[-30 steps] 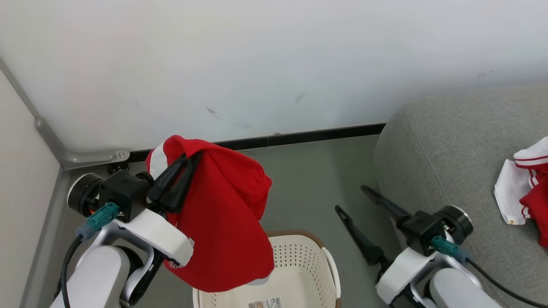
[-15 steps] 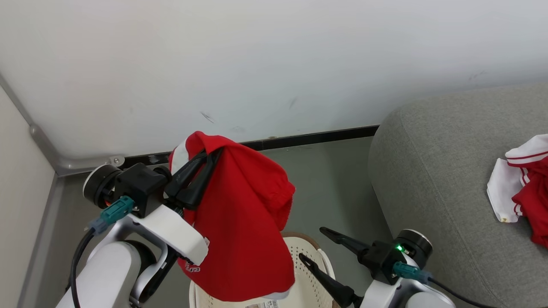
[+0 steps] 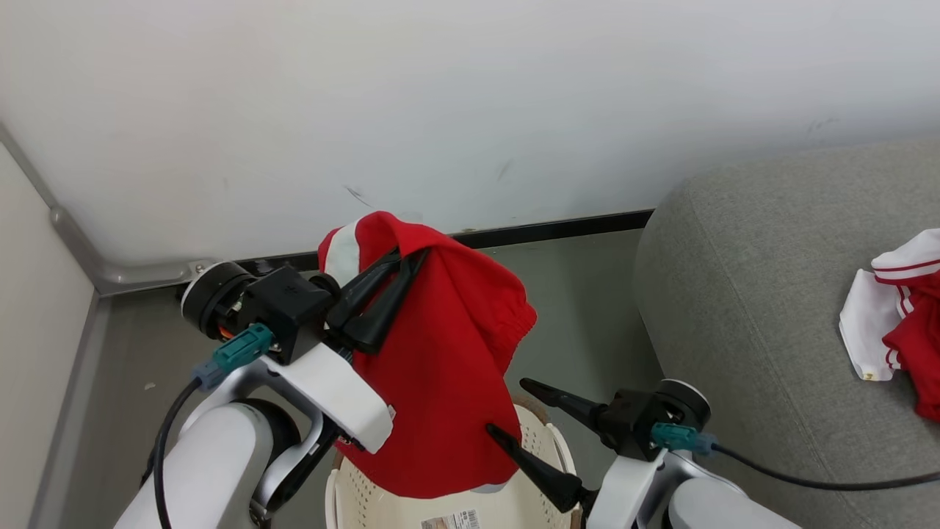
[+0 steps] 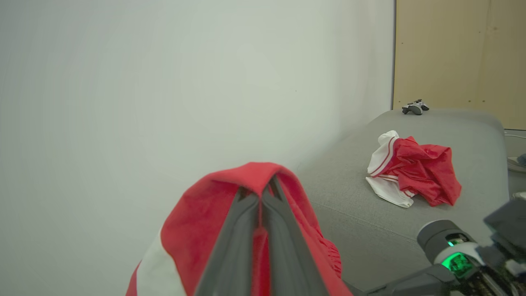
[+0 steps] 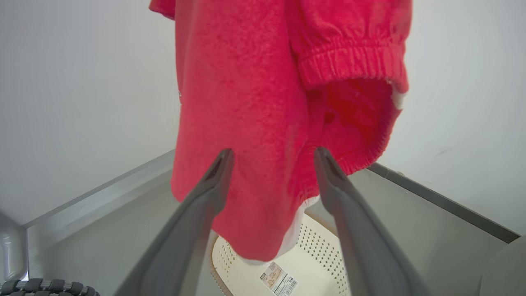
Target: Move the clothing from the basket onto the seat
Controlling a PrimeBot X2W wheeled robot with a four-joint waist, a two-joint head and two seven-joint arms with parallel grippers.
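The left gripper (image 3: 413, 253) is clamped on the top of a red garment (image 3: 448, 367) hanging over the basket (image 3: 562, 450). The right gripper (image 3: 507, 405) is spread wide near the garment's lower part. The print on the basket's barcode sticker (image 3: 453, 520) is too small to read. A second garment (image 3: 910, 330) lies on the sofa (image 3: 749, 294).

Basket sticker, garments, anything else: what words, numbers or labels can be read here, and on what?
The sticker on the basket bottom: a barcode with printed lines, too small to read.
The hanging red garment: a sliver of white print at its edge, unreadable.
The crumpled garment on the sofa: no print shows.
No legible text anywhere else.
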